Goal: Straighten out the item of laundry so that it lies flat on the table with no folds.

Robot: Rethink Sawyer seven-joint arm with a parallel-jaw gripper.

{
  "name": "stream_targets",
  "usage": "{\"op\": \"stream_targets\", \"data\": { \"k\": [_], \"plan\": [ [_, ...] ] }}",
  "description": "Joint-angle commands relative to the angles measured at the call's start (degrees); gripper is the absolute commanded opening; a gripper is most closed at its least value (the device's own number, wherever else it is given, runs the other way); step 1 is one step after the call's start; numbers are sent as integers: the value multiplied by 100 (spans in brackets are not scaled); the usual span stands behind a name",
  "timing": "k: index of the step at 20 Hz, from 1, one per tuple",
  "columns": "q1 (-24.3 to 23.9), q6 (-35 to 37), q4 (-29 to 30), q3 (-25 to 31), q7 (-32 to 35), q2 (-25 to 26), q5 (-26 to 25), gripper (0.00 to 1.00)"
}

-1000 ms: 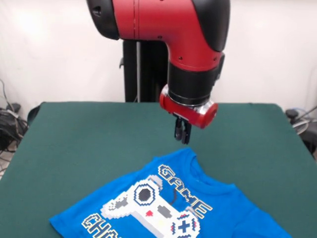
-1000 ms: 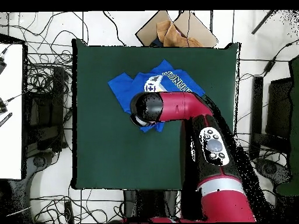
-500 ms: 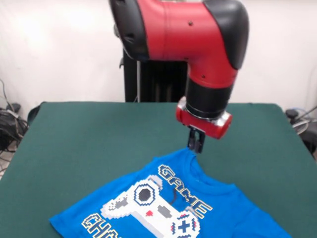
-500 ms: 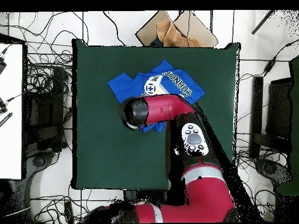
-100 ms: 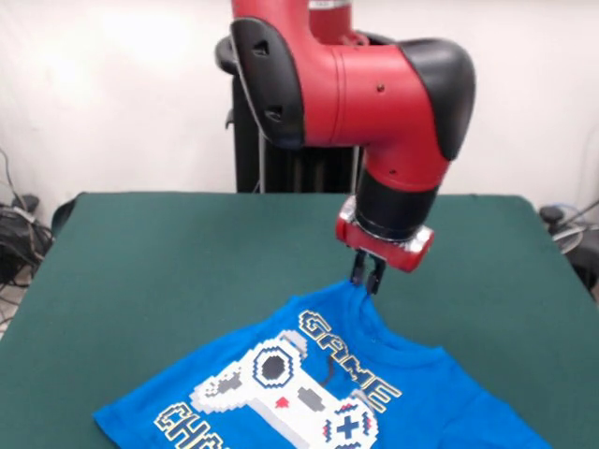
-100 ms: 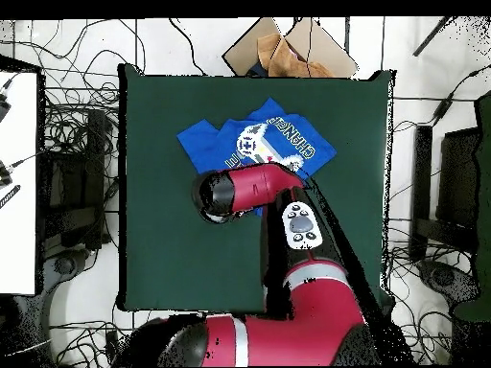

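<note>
The item of laundry (image 5: 318,388) is a bright blue T-shirt with a pixel game-controller print, lying rumpled on the green table (image 5: 159,253) toward the front right. Its lower part runs out of the front view. My gripper (image 5: 368,279) stands at the shirt's raised far edge, its dark fingers close together and pinching the cloth there. In the overhead view the shirt (image 6: 273,142) lies in the table's (image 6: 163,249) upper middle. The arm's red and black head (image 6: 219,194) covers the gripper and the shirt's lower edge.
Brown cardboard or paper (image 6: 288,53) lies just beyond the table's top edge in the overhead view. Cables cover the floor all round. A white surface (image 6: 17,182) stands at the left. The arm (image 6: 297,230) reaches over the table's lower right part.
The gripper moved right in the front view and came down from above the table onto the shirt's far edge. The arm swung round. The shirt has kept its shape.
</note>
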Motion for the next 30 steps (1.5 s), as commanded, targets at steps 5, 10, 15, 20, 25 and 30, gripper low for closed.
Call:
{"op": "stream_targets", "data": {
  "k": [5,10,15,20,25,30],
  "plan": [
    [-170,227,198,-154,155,-364,187,100],
    [-488,648,473,165,-309,-841,476,100],
    [-505,80,462,96,-177,-411,231,100],
    [-415,-222,252,-91,26,-1,-66,100],
    [-529,-382,192,-32,-121,235,-128,100],
    [-580,-469,158,15,-249,340,-168,100]
  ]
}}
